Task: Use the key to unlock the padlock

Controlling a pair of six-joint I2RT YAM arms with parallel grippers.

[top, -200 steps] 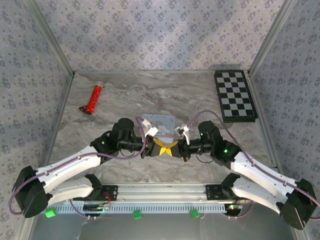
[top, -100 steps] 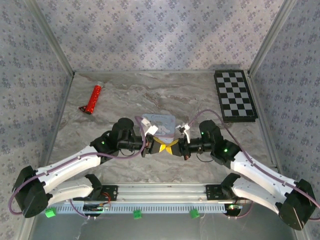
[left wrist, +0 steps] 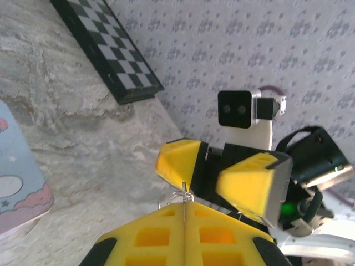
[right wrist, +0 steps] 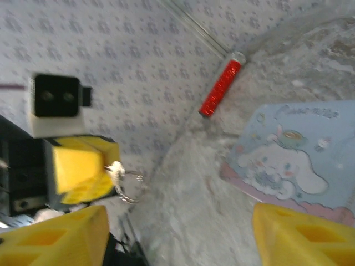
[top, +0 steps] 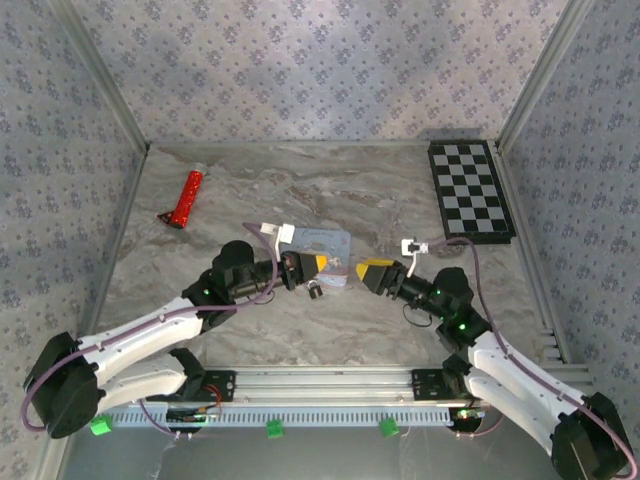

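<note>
While the yellow left fingers (top: 314, 263) clench a thin silver key (left wrist: 183, 195) at mid-frame, the yellow right fingers (top: 374, 270) gape released, a tiny blackish metal padlock (top: 316, 291) just below the left pair.

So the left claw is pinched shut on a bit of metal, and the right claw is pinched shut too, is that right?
Not quite. The left claw is pinched shut on a bit of metal, but the right claw is open, not shut. The left wrist view shows its two yellow fingers standing well apart.
</note>
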